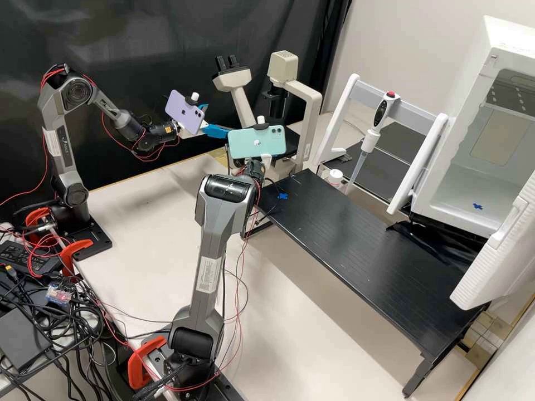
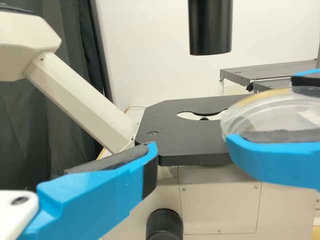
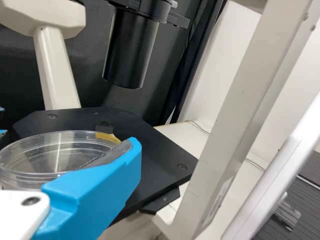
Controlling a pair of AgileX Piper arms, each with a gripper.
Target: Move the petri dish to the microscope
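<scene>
Black curtains (image 1: 167,33) hang in loose vertical folds across the upper left of the high view, ending near the upper middle, where a plain off-white wall (image 1: 418,33) takes over and runs toward the upper right. A broad pale worktop (image 1: 134,223) stretches from the left middle down to the lower middle. Over its right part stands a low black table (image 1: 356,245) with fine parallel grooves, slanting from the centre to the lower right, a dark leg (image 1: 415,379) beneath its near corner. Tan, patterned flooring (image 1: 490,328) peeks out at the lower right. Soft light leaves faint shadows on the worktop and a dull sheen on the black table.
</scene>
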